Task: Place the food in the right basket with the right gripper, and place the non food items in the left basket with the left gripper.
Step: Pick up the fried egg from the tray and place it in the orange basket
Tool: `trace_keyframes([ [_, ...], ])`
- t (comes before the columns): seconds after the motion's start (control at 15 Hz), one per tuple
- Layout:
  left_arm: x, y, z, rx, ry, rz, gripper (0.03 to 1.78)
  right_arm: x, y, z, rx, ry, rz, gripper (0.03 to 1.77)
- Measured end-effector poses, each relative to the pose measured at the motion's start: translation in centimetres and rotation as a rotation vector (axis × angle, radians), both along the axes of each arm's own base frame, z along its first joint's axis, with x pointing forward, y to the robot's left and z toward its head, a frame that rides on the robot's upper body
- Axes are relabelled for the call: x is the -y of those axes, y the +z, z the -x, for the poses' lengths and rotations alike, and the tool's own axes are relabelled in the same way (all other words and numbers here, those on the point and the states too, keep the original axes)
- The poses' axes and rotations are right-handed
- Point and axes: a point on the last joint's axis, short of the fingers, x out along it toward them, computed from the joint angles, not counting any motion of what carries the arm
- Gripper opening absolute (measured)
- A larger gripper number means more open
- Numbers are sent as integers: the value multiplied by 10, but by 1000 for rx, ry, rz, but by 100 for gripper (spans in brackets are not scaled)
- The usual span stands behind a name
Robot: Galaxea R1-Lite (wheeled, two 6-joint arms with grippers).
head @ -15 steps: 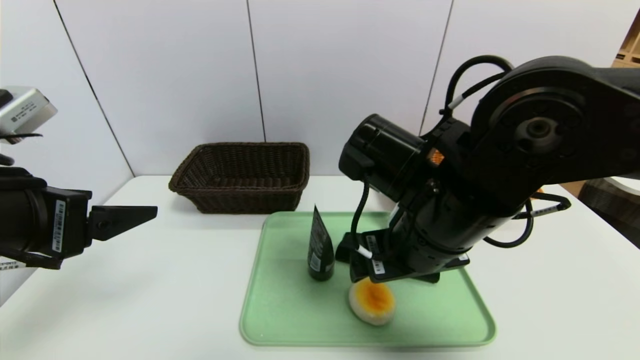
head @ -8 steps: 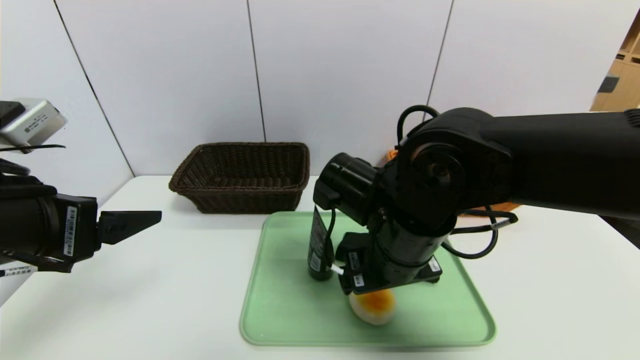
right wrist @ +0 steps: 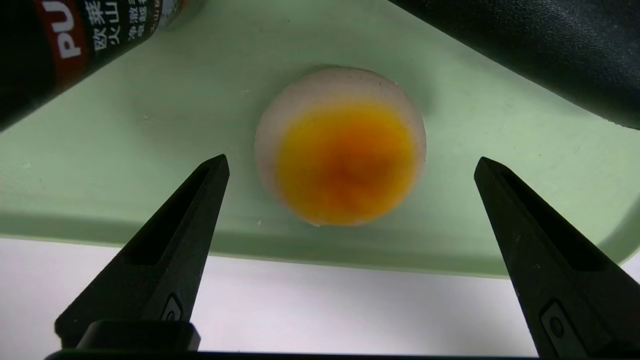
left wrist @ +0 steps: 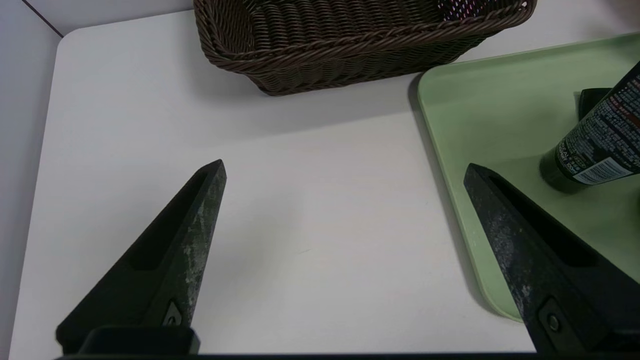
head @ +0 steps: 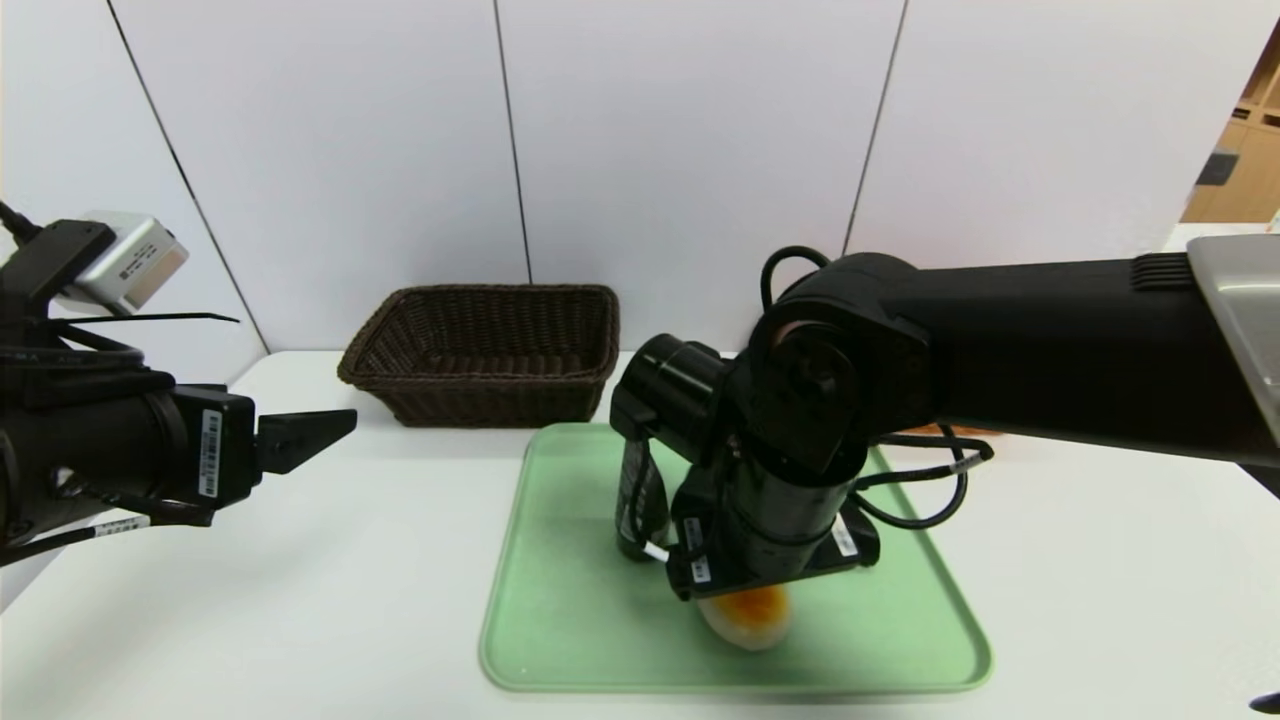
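Right gripper (right wrist: 350,167) poised over the bun (right wrist: 342,150) on the green tray (right wrist: 125,150)

Its fingers stand wide apart, empty, either side of the bun without touching. The dark tube (right wrist: 75,45) beside it reads "PU" plus Chinese characters. The left gripper (left wrist: 345,172) hangs open, empty, near the brown basket (left wrist: 350,45).

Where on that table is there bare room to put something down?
Bare white table lies between the left gripper, the dark brown basket and the green tray. The tray is crowded around the tube and bun.
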Motion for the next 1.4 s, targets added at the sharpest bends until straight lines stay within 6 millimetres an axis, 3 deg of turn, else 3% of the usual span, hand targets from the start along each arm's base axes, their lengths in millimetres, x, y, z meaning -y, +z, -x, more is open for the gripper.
trace_keyframes([
  [0.6,3,-2,-1,-8,-20,-1,169,0,-13,-9,-25,-20,25,169],
  [0.8,4,-2,-3,-11,-21,-1,169,-1,-16,-11,-30,-20,27,117],
  [1.07,4,-2,-4,-11,-21,-2,169,-3,-17,-12,-43,-15,13,74],
  [1.2,4,-2,-4,-12,-20,-2,169,-4,-17,-12,-49,-13,4,6],
  [1.4,4,-2,-3,-12,-19,-2,169,-5,-16,-11,-47,-10,0,6],
])
